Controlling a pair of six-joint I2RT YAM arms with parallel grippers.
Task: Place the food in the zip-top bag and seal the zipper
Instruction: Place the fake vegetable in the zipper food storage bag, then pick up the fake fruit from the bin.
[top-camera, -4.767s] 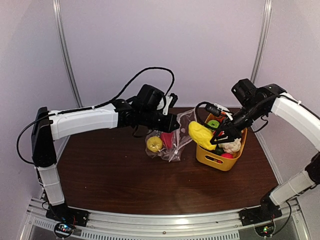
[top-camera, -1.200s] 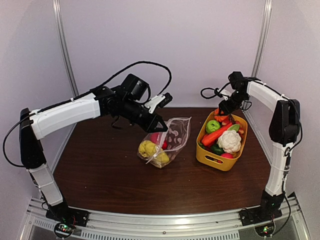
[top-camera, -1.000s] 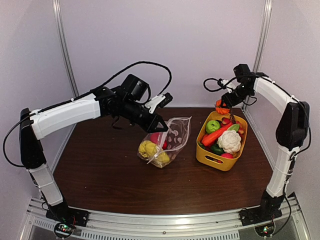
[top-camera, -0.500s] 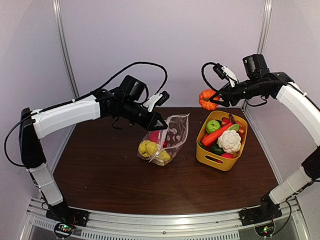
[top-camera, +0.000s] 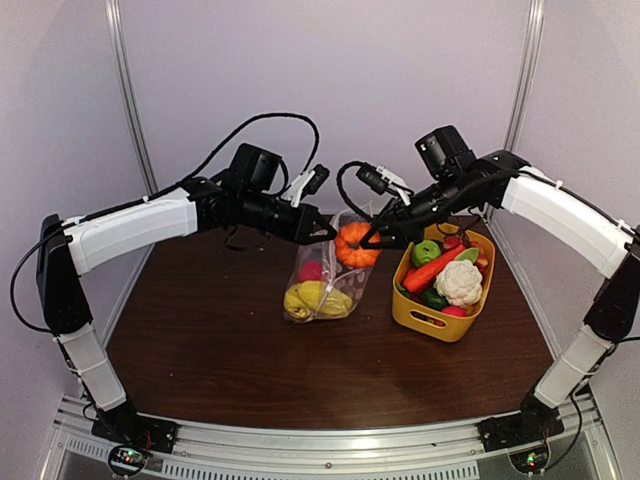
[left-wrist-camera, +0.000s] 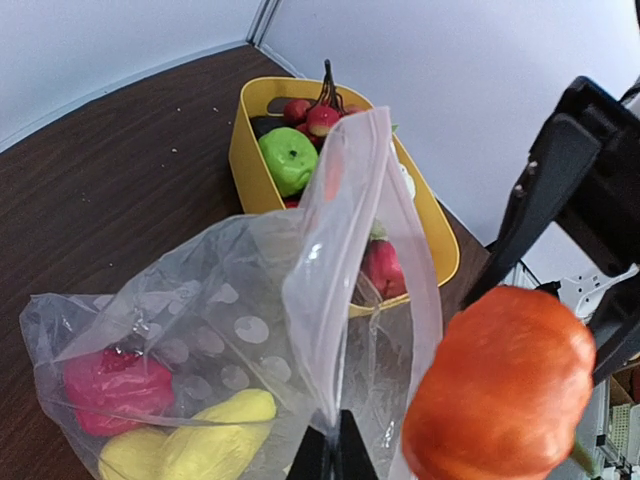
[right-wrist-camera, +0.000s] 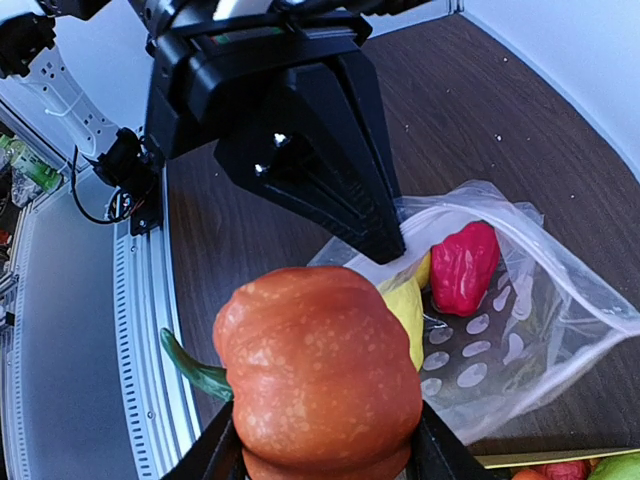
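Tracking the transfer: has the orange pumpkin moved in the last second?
Yes. The orange pumpkin, held by the right gripper, went left from over the yellow basket's far rim to beyond its left wall, by the zip-top bag.

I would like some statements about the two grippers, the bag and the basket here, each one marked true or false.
1. The right gripper holds an orange pumpkin. True.
2. The left gripper is open and apart from the zip-top bag. False: it is shut on the bag's upper rim and holds it up.
3. The zip-top bag has nothing in it. False: a red pepper and yellow food lie inside.
4. The cauliflower lies in the yellow basket. True.
5. The carrot is inside the zip-top bag. False: it lies in the yellow basket, beside the cauliflower.
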